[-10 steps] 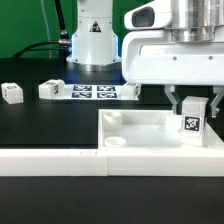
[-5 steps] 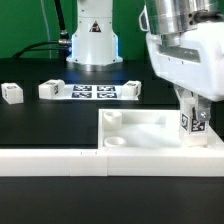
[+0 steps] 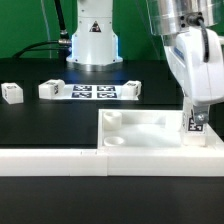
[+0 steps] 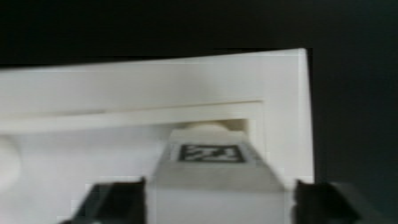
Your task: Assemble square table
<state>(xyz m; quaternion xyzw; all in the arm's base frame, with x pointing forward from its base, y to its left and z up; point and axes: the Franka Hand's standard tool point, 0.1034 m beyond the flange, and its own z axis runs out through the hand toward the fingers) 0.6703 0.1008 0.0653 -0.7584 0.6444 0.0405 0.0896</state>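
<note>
The white square slab (image 3: 150, 133) with its raised rim lies at the front on the exterior view's right, against the low white border wall. My gripper (image 3: 195, 118) is shut on a white tagged block leg (image 3: 194, 124), held at the slab's near corner on the exterior view's right. In the wrist view the leg (image 4: 214, 170) sits between the dark fingers (image 4: 111, 203), its tag facing the camera, just before a corner hole of the slab (image 4: 125, 105). Three more legs lie on the black table: one (image 3: 11, 93), another (image 3: 52, 89), a third (image 3: 130, 88).
The marker board (image 3: 92, 92) lies at the back middle between two legs. The long low white border wall (image 3: 60, 160) runs along the front. The arm's white base (image 3: 92, 35) stands behind.
The gripper with the leg has turned in place, keeping the leg at the slab's corner.
</note>
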